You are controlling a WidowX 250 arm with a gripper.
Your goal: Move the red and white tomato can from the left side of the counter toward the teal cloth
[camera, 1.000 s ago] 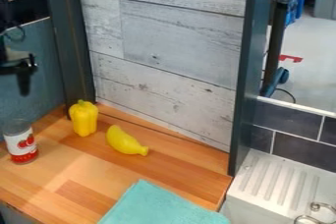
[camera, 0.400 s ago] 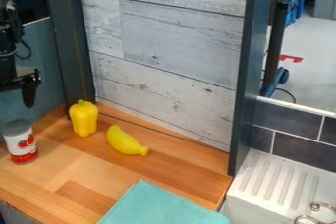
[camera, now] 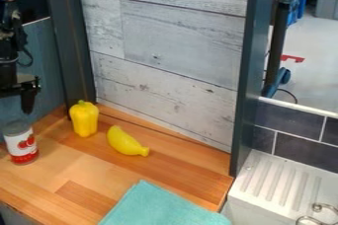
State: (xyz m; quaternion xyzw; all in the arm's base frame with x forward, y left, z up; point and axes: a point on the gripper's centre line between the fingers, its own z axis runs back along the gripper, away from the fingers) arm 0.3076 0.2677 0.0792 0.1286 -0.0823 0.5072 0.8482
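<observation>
The black gripper (camera: 27, 95) hangs at the left edge, above the can and touching nothing that I can make out. Below it a can (camera: 21, 142) with a white and red label stands upright on the wooden counter (camera: 86, 169). A yellow bell pepper (camera: 84, 119) stands upright near the dark left post. To its right lies a yellow banana (camera: 127, 142), its narrow end pointing right. A folded teal cloth (camera: 161, 208) lies at the counter's front edge.
A grey plank wall (camera: 172, 56) rises behind the counter between two dark posts, the right one (camera: 247, 81) at the counter's corner. On the lower right is a white ribbed sink drainboard (camera: 280, 184) with curled metal wire loops.
The gripper has come down and slightly to the right, then shifted a little since the middle frame. The can, pepper, banana and cloth have stayed put.
</observation>
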